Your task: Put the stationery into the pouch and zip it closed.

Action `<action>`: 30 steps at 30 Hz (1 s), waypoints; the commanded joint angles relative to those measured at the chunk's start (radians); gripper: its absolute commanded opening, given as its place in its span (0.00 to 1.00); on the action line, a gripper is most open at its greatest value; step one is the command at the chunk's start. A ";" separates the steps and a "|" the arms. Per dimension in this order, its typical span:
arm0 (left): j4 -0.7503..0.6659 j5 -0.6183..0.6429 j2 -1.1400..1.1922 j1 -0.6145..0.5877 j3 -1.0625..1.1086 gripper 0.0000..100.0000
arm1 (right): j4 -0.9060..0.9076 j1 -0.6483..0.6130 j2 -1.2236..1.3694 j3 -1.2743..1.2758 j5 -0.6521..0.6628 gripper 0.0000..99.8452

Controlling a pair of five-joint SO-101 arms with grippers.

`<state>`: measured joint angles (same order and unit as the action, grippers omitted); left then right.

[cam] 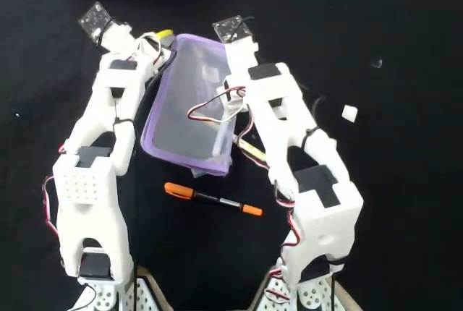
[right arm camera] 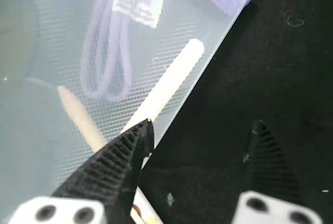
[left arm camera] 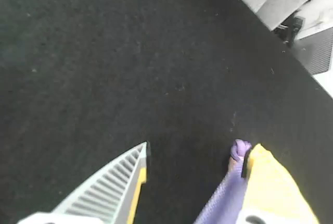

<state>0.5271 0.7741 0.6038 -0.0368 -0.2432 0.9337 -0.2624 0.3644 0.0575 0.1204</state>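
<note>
Black bench [cam: 405, 181], pouch [cam: 181, 108] flat at centre. Left end effector [left arm camera: 196, 151] open; the pouch's purple corner touches one finger. Right end effector [right arm camera: 203, 129] open, over the pouch's edge. White stick [right arm camera: 171, 78] and pencil [right arm camera: 78, 117] inside the pouch. Orange marker [cam: 212, 199] outside, just beside the pouch.

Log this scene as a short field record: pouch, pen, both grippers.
pouch: translucent purple-edged pouch, flat on the black table, a wooden pencil showing through it
pen: orange-capped marker pen, on the table beside the pouch
left gripper: open, one finger against the pouch's corner
right gripper: open, over the pouch's edge
</note>
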 commanded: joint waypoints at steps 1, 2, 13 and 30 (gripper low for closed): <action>0.141 0.049 -0.020 -0.021 -0.150 0.32 | -0.014 0.002 0.016 0.015 0.009 0.30; 0.180 0.057 -0.020 -0.021 -0.170 0.32 | -0.014 0.002 0.016 0.015 0.009 0.30; 0.193 0.060 -0.008 0.031 -0.133 0.32 | -0.043 0.002 0.016 0.047 0.011 0.30; 0.078 0.052 0.078 0.102 -0.093 0.32 | -0.048 0.002 0.016 0.051 0.012 0.30</action>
<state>0.6206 0.8263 0.6805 0.0476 -0.2816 0.8938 -0.2639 0.3537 0.0898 0.1204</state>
